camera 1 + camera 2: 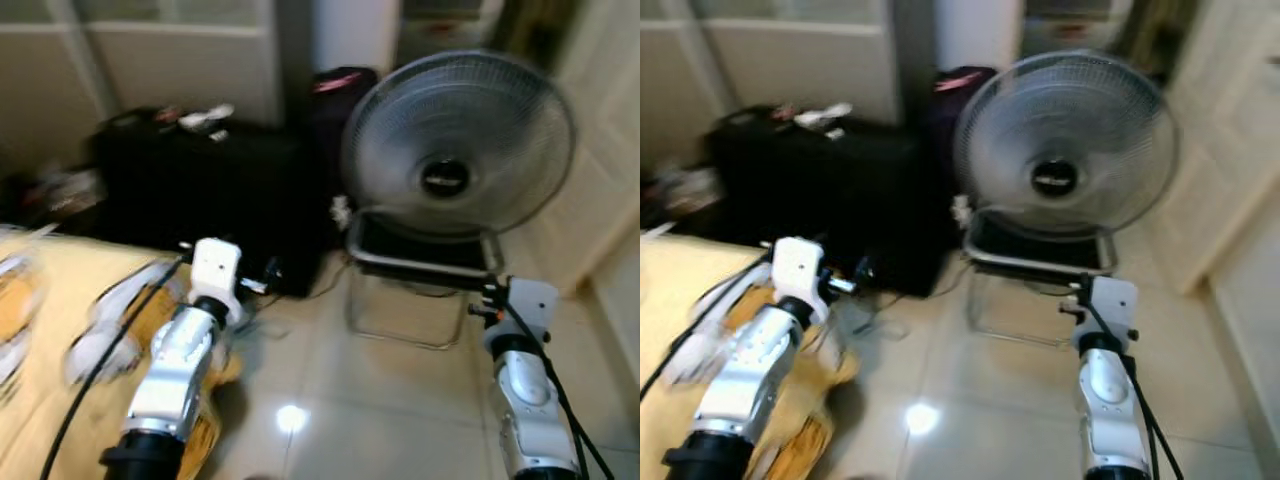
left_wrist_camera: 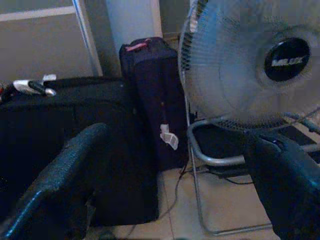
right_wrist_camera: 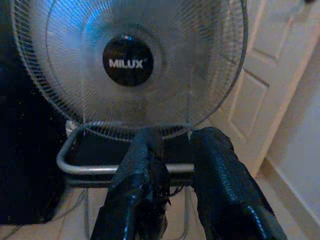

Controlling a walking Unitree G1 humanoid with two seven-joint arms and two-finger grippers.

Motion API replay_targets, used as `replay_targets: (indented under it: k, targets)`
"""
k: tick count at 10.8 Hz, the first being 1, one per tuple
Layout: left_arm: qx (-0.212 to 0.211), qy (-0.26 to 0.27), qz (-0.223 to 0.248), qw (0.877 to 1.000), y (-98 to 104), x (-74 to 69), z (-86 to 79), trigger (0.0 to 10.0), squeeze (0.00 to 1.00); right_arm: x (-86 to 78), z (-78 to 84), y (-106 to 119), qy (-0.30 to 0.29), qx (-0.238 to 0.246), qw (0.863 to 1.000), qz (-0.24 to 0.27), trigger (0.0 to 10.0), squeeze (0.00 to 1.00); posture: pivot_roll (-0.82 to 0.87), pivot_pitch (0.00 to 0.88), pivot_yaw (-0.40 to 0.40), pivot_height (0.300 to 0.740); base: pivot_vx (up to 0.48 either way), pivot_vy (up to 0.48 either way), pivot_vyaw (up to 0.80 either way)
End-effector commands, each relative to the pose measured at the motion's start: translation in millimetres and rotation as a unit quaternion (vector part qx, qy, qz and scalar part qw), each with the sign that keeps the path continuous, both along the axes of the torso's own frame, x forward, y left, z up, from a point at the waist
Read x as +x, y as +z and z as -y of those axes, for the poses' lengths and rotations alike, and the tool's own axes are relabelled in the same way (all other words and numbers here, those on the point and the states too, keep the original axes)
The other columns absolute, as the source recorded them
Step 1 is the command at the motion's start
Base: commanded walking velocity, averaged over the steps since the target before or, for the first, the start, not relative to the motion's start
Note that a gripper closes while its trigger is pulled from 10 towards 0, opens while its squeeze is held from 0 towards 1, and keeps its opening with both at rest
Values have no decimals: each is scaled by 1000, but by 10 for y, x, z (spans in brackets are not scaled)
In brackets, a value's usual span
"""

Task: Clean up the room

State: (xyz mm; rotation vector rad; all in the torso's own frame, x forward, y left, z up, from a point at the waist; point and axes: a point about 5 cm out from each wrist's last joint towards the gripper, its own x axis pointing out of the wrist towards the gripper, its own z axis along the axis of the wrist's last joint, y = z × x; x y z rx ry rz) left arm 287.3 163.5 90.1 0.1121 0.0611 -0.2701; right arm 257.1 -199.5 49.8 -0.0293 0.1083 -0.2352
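I take the round grey wire-caged pedestal fan [image 1: 458, 145] as my landmark; it has a black hub reading MILUX and stands on the glossy pale tiled floor [image 1: 390, 420] with a bent chrome tube frame [image 1: 420, 265] under it.

My left gripper [image 2: 180, 180] points at the gap between the fan and the luggage beside it. Its two black fingers [image 2: 60, 175] are spread wide apart, with nothing between them and touching nothing.

My right gripper [image 3: 175, 170] faces the fan head-on, fingertips level with the chrome frame below the cage. The two black pads sit close together with only a narrow slit between them, nearly closed, and I see nothing pinched there. From the head camera, both silver arms hang short of the fan, not in contact with it.

Left of the fan stands a tall dark upright suitcase with a pink top handle [image 2: 150, 100], and further left a wide black low case [image 1: 205, 200] with small white clutter on its lid [image 1: 205, 118]. Furthest left from the fan, beside my left arm, is a yellow patterned bedspread [image 1: 40, 380] with blurred white items I cannot identify. Right of the fan is a cream panelled door [image 3: 280, 75].
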Motion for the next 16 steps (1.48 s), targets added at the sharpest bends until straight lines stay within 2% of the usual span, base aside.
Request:
replay_targets:
  k: [1,4,7,9,11,13,15,16]
  targets:
    - [1,3,5,1000,30,27,-23,10000,0,26,-39,40,9,0,1000,7,10000,0,-50,0,36,740,364,0,0]
    - [1,5,5,1000,26,35,-16,10000,0,48,-1,36,11,-1,1000,6,10000,0,-43,0,30,740,361,0,0]
    - [2,11,5,1000,20,33,-60,10000,0,85,-36,27,18,0,1000,5,10000,0,-45,0,27,740,365,0,0]
    - [1,11,-1,1000,-25,37,-31,10000,0,75,20,2,16,-2,1000,0,10000,0,-58,0,35,740,364,0,0]
    - [-9,6,-5,1000,-51,-8,23,10000,0,46,32,-21,24,-6,1000,-8,10000,0,-60,0,26,740,364,0,0]
    - [-22,12,-27,999,-155,-111,3,10000,0,20,21,-30,32,-11,999,-15,10000,0,-79,0,25,740,360,0,0]
    - [-18,16,-29,999,-168,-128,-17,10000,0,19,10,-110,42,0,999,-33,10000,0,-34,0,5,740,356,0,-800]
    - [-18,31,-32,999,-177,-104,-95,10000,0,29,-52,-173,57,9,997,-46,10000,0,-26,0,6,740,352,0,-438]
